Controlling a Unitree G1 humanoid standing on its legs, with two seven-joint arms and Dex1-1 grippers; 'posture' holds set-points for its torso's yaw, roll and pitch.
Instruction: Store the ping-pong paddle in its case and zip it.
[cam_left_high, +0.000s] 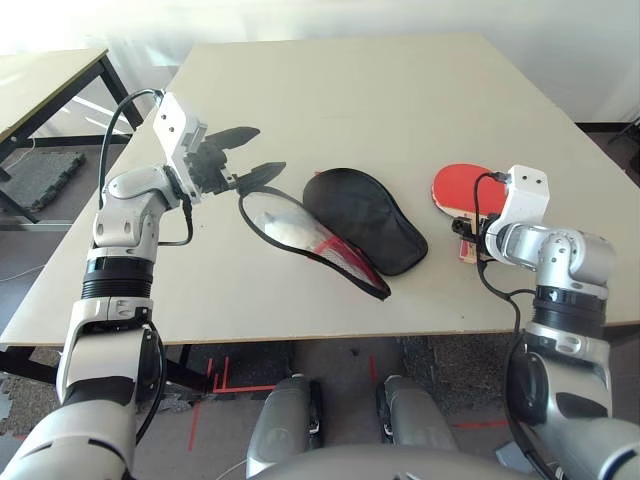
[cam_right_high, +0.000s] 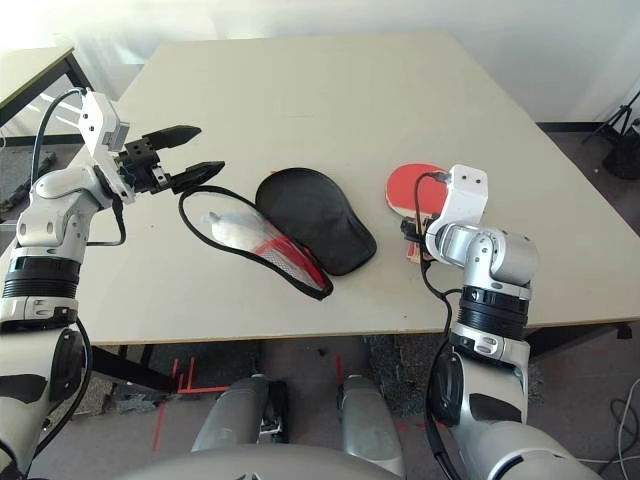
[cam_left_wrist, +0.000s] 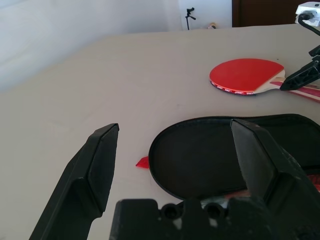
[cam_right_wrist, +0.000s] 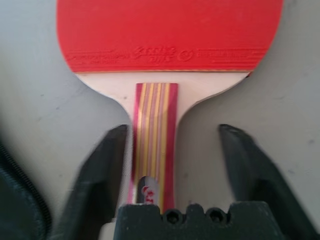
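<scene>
Right gripper (cam_right_wrist: 172, 145) straddles paddle (cam_right_wrist: 167, 35) handle.

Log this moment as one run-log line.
paddle: on table, ungrasped | right gripper: open, straddling handle | left gripper: open, above unzipped case

Beige table (cam_left_high: 350, 90), second table (cam_left_high: 40, 85) beside, grey floor, perhaps red tape (cam_left_high: 225, 385)

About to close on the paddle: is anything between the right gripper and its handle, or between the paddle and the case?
Nothing visible. The right gripper straddles the ping-pong paddle handle, one finger either side, with bare table between paddle and open case.
</scene>
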